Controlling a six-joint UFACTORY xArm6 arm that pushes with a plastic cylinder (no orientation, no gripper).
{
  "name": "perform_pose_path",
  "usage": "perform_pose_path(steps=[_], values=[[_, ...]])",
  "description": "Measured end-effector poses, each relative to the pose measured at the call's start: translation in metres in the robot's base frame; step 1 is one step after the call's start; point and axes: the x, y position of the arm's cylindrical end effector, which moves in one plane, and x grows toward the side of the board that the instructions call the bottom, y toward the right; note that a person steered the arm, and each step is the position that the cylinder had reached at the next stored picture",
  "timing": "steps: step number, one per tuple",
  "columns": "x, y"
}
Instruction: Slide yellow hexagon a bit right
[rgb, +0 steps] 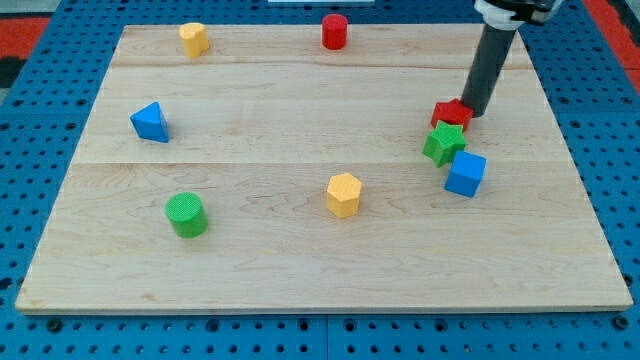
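yellow hexagon (343, 194) | look: small yellow block with six sides, flat top face | pose: stands upright, not tilted | place: on the wooden surface (300, 110), a little below its middle, slightly to the view's right of its middle

On the bench (300, 100), the yellow hexagon (343, 194) lies low at centre, the green cylinder (186, 215) well to its left; far to its right, my tip (469, 113) touches the red block (450, 113), with green star (443, 144) and blue cube (465, 173) just below
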Motion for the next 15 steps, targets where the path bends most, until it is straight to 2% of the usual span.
perform_pose_path(steps=[1,2,3,4,7,8,9,10,11,12,14,15], values=[[-0.002,-0.010],[-0.033,-0.027],[-0.033,-0.085],[-0.015,-0.122],[0.168,-0.149],[0.172,-0.131],[0.220,-0.118],[0.235,-0.153],[0.209,-0.203],[0.194,-0.211],[0.193,-0.179],[0.177,-0.163]])
